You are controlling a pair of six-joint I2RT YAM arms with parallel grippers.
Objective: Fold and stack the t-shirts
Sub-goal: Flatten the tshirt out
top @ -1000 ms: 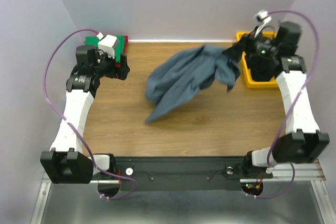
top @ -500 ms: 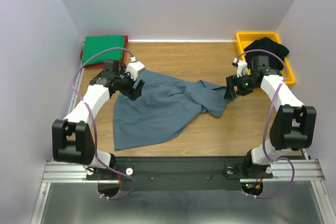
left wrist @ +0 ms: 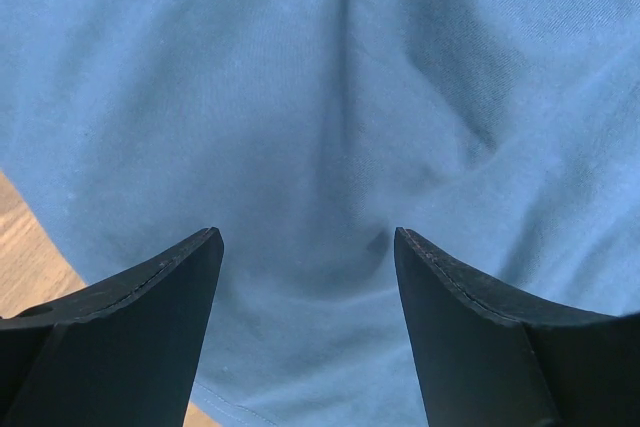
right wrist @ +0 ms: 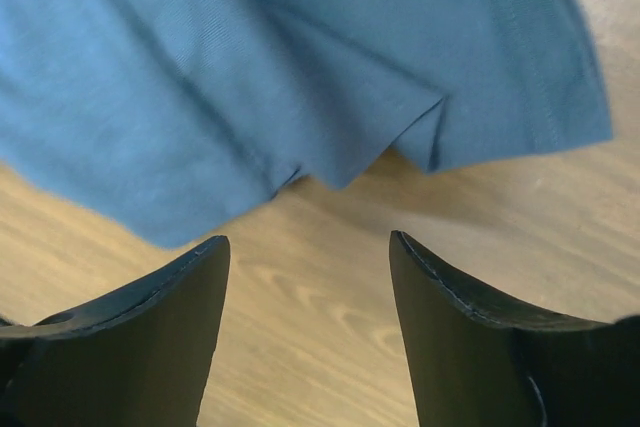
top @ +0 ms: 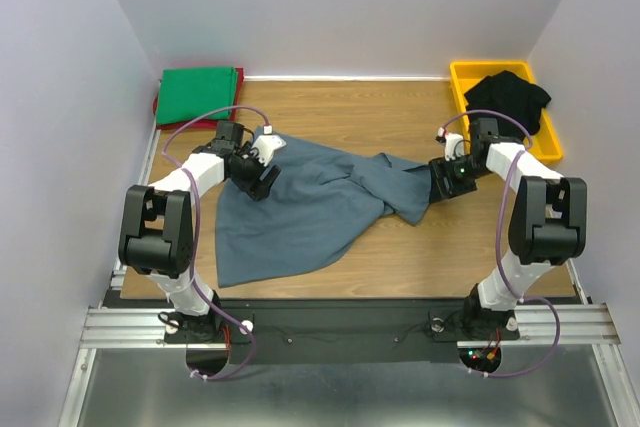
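One blue-grey shirt [top: 310, 202] lies crumpled and part-spread at the middle of the table [top: 340, 107], its broad body running toward 7 o'clock and a bunched, narrower part reaching toward 3 o'clock. One folded green shirt [top: 200, 94] sits in the 10 o'clock corner on top of one red shirt [top: 161, 113], of which only an edge shows. One heap of black cloth [top: 512, 97] fills the single yellow bin [top: 466, 79] at 2 o'clock; how many shirts are in it cannot be told.

There are two arms. The left gripper [left wrist: 305, 237] is over the blue-grey shirt's 10 o'clock corner, and the right gripper [right wrist: 308, 239] is at its 3 o'clock end.

The top view shows the stack, the bin and most of the shirt's outline, but not how the jaws stand. The left wrist view shows the jaws spread apart with wrinkled blue cloth beyond them and nothing pinched, plus a sliver of wood at its 8 o'clock. The right wrist view shows the jaws parted over bare wood, the shirt's hem and a fold just past the tips, ungrasped.
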